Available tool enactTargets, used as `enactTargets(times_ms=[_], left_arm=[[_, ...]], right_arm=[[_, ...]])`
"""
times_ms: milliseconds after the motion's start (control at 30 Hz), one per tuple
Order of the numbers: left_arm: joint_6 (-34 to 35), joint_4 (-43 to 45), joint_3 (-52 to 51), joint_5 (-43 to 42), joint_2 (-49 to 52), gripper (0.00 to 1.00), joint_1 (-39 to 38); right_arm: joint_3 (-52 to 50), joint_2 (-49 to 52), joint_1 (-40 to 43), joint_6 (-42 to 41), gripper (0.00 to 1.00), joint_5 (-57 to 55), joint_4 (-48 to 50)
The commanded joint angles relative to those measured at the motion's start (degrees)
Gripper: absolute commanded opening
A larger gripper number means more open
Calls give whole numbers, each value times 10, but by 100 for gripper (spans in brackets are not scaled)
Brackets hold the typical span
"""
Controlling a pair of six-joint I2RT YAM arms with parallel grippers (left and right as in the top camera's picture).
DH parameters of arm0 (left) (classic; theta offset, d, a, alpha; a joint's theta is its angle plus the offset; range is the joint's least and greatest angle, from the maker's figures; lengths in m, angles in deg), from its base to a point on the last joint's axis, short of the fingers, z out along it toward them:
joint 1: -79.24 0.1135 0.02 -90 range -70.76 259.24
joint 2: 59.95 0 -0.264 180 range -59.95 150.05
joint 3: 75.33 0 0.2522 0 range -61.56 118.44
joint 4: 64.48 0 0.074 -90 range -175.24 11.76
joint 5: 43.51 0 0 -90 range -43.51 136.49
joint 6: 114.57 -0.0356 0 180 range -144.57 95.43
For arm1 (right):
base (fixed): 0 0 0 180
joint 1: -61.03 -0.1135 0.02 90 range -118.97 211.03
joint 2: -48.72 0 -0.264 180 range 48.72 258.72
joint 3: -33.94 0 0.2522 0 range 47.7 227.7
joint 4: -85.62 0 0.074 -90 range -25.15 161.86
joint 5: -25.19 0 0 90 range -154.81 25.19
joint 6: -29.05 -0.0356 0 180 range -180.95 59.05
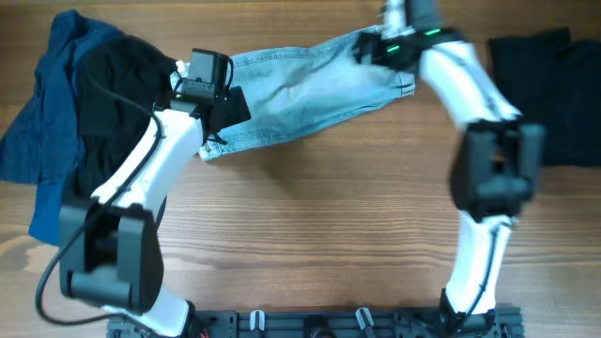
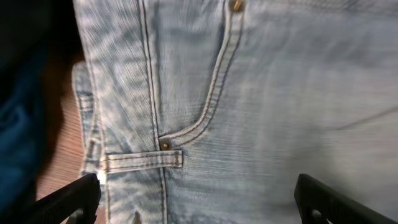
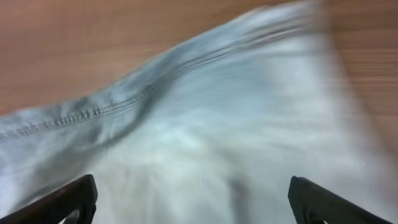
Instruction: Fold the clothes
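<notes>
Pale-blue denim shorts [image 1: 300, 94] lie spread across the far middle of the wooden table. My left gripper [image 1: 218, 105] hovers over their left end, open; the left wrist view shows a front pocket seam and belt loop [image 2: 143, 160] between its wide-apart fingers [image 2: 199, 202]. My right gripper [image 1: 387, 47] is over the shorts' right end, open, with blurred denim [image 3: 205, 143] between its fingers [image 3: 199, 202]. A black garment [image 1: 117, 103] lies on a royal-blue one [image 1: 42, 122] at far left. A dark folded garment [image 1: 549, 94] lies at far right.
The wooden table [image 1: 310, 225] stretches toward me in front of the shorts. The arms' base rail [image 1: 319, 324] runs along the near edge. A black cable [image 1: 52, 272] hangs by the left arm.
</notes>
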Motion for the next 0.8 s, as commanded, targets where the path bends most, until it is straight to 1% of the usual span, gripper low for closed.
enactTargets(times_ms=[0, 133, 267, 333, 533, 667, 767], left_arm=[[-14, -2, 12, 8, -72, 100, 1], [-14, -10, 12, -23, -100, 100, 1], [-22, -23, 12, -32, -125, 100, 0], [-35, -29, 12, -31, -143, 100, 0], [-40, -59, 12, -31, -216, 100, 0], [-44, -71, 12, -31, -246, 100, 0], [-44, -81, 12, -31, -252, 100, 0]], right_arm=[[18, -49, 59, 28, 99, 8, -67], [12, -24, 85, 84, 100, 51, -104], [12, 2, 82, 129, 96, 57, -92], [12, 10, 78, 141, 93, 54, -91], [12, 29, 61, 152, 90, 24, -101], [12, 52, 48, 163, 77, -1, -87], [12, 70, 36, 158, 71, -30, -80]])
